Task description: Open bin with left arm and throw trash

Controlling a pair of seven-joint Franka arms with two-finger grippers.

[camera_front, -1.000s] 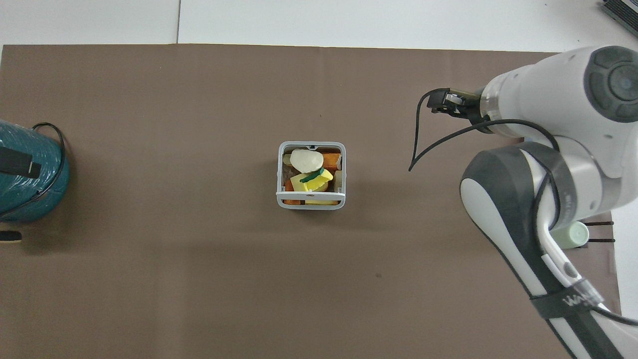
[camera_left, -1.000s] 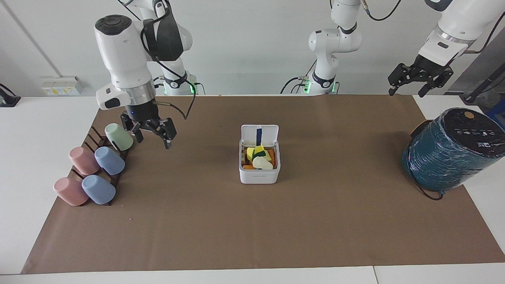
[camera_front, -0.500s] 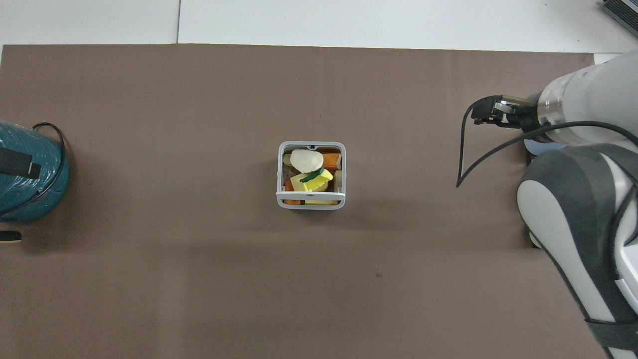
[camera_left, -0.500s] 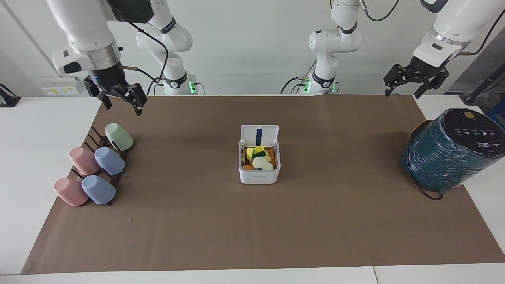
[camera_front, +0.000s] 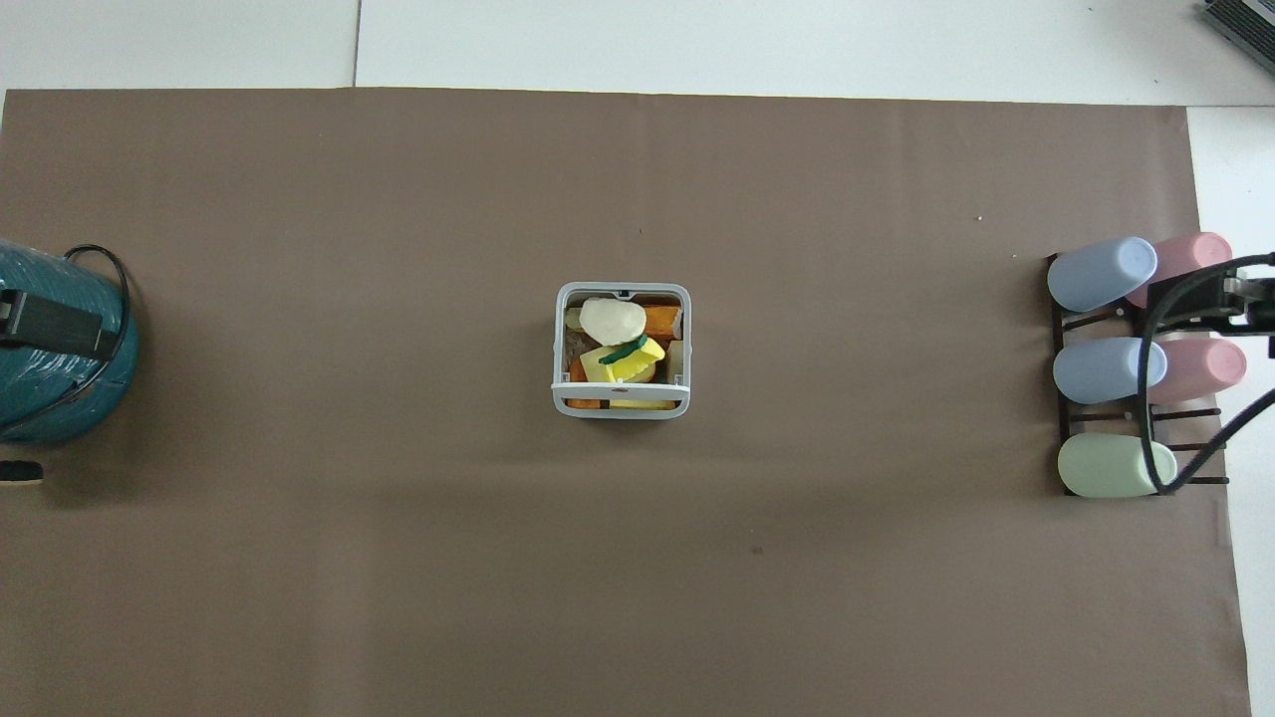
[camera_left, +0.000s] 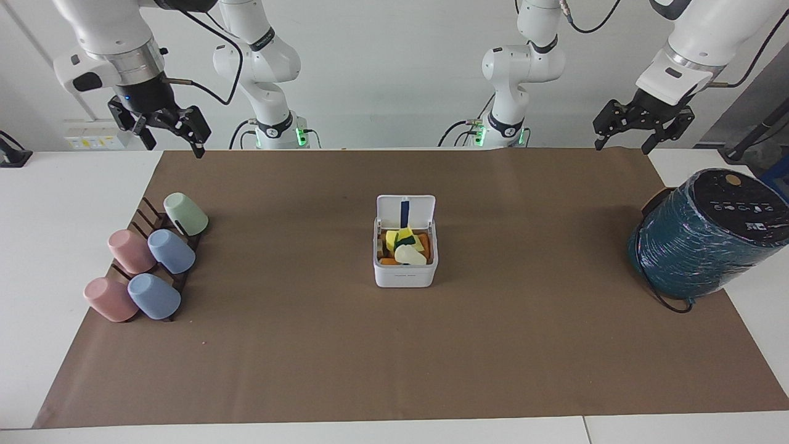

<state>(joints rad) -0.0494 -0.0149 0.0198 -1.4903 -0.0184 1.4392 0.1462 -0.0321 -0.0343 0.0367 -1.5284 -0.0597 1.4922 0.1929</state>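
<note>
Bin (camera_left: 405, 271) first: it is sitting mid-table with its lid (camera_left: 405, 211) standing upright on the hinge side, which is why I am seeing straight into it. Trash (camera_left: 405, 248) is lying inside, the cream lump on top of the yellow scrap and orange pieces, so I am judging both steps done. I am holding the left hand (camera_left: 632, 134) high, fingers released and carrying nothing, over the table edge near the teal wrapped cylinder (camera_left: 703, 237), well apart from the bin below it. The right hand (camera_left: 165, 134) is hanging released and empty too, over the table edge above the rack of cups (camera_left: 148, 265), well clear of the bin. I am keeping both hands raised so nothing is knocking the lid
</note>
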